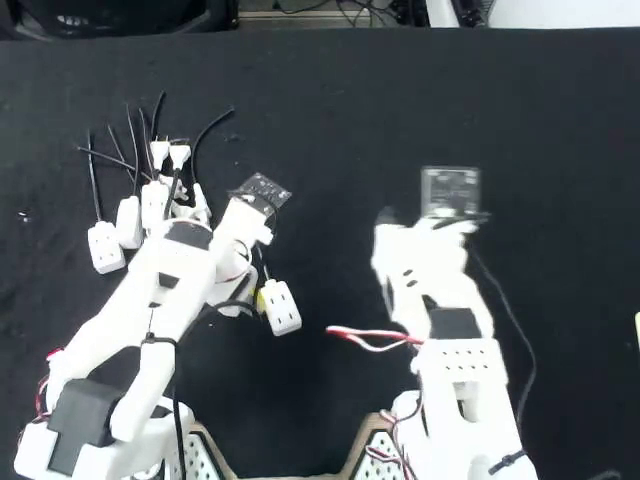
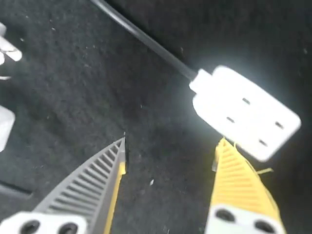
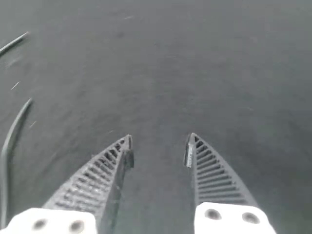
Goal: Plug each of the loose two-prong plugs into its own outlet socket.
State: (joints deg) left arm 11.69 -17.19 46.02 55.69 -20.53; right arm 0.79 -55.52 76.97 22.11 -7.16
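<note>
Black tabletop (image 1: pixel 330 110) carries a white outlet socket (image 2: pixel 246 112) just beside the wide-spread left gripper (image 2: pixel 171 142), while the right gripper (image 3: pixel 158 141) hangs only partly spread above the same surface

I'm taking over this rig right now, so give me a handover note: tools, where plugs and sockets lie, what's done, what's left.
Left tool: open, empty, one outlet socket lying right beside it on the black table.
Right tool: partly open, empty, over bare table.
Other sockets and loose plugs: bunched near the left arm, high view.
Done: no plug visibly seated.
Left: grasp and plug in each plug.
</note>
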